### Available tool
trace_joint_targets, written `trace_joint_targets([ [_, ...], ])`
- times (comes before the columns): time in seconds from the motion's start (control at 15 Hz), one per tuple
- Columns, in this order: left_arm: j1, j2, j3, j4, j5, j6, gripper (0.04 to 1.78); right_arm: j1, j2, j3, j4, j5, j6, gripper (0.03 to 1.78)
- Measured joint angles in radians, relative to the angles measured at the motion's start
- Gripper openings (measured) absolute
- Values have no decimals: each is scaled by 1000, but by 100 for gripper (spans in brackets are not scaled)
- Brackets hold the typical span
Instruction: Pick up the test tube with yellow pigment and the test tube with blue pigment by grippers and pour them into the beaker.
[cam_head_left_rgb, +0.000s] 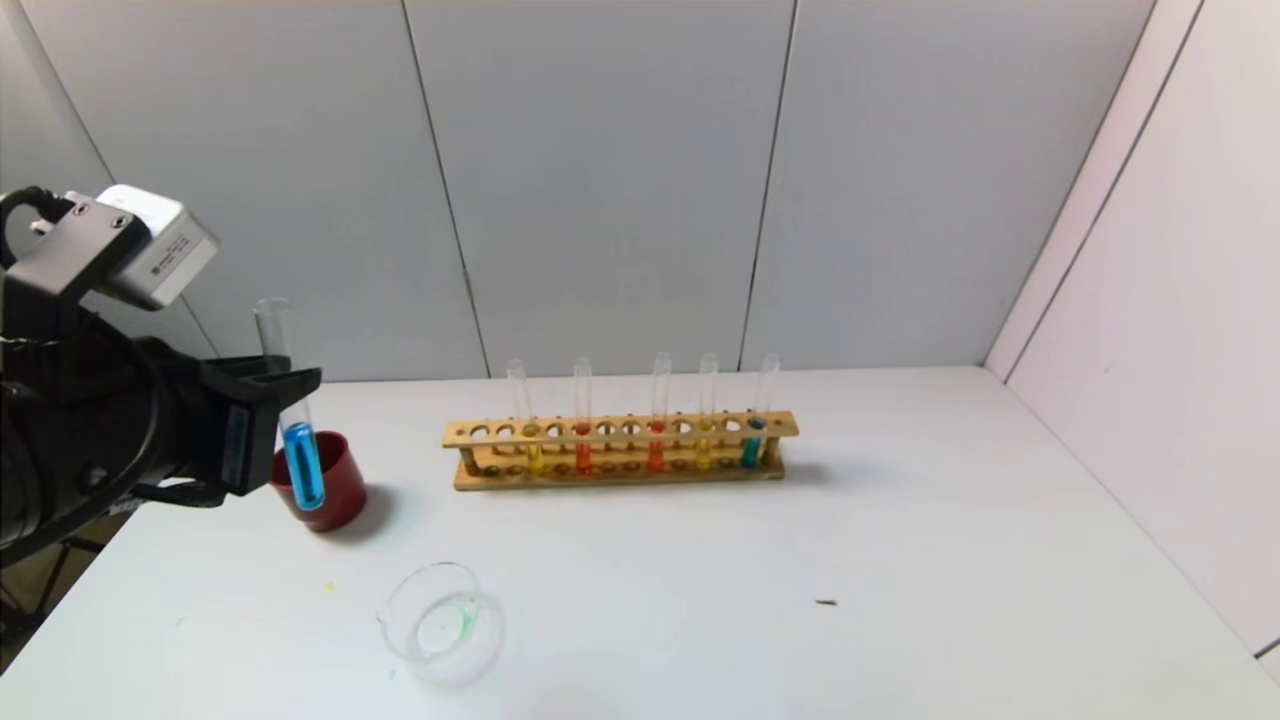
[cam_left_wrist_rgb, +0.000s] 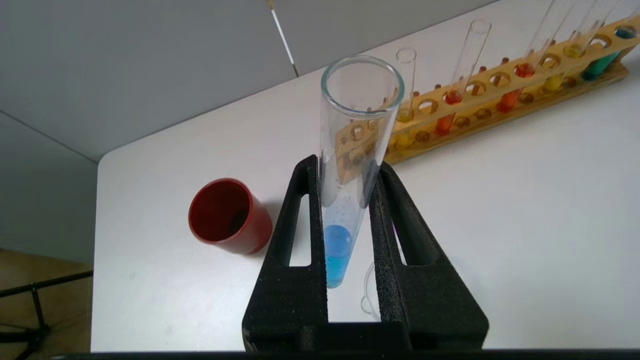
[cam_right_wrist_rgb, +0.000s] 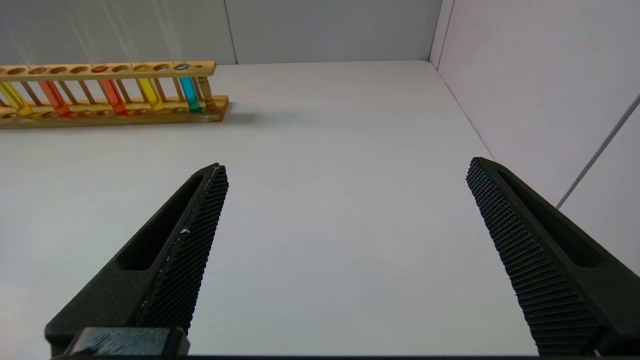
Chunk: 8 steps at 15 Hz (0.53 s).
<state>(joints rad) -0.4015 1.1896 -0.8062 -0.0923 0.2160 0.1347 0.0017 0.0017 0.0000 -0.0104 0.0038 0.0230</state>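
My left gripper (cam_head_left_rgb: 290, 385) is shut on a test tube with blue pigment (cam_head_left_rgb: 303, 465) and holds it upright above the table's left side, in front of the red cup. In the left wrist view the tube (cam_left_wrist_rgb: 336, 250) sits between both black fingers (cam_left_wrist_rgb: 300, 215). The beaker (cam_head_left_rgb: 440, 620) stands near the front, to the right of and nearer than the held tube; it has a faint green trace inside. Two test tubes with yellow pigment (cam_head_left_rgb: 534, 455) (cam_head_left_rgb: 704, 450) and a second blue one (cam_head_left_rgb: 752, 445) stand in the wooden rack (cam_head_left_rgb: 620, 475). My right gripper (cam_right_wrist_rgb: 347, 167) is open and empty, low over bare table.
A dark red cup (cam_head_left_rgb: 345, 485) stands just behind the held tube. Two orange-red tubes (cam_head_left_rgb: 583, 455) (cam_head_left_rgb: 655, 452) are in the rack. The white table (cam_head_left_rgb: 850, 560) ends at grey wall panels behind and a white wall on the right. A small dark speck (cam_head_left_rgb: 825, 603) lies on it.
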Motion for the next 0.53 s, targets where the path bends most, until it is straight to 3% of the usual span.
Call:
trace_joint_targets([
  [0.27, -6, -50, 54, 45, 0, 14, 32, 0, 0, 0, 0, 0, 0, 174],
  [0.53, -8, -46, 125, 56, -10, 124, 32, 0, 0, 0, 0, 0, 0, 174],
])
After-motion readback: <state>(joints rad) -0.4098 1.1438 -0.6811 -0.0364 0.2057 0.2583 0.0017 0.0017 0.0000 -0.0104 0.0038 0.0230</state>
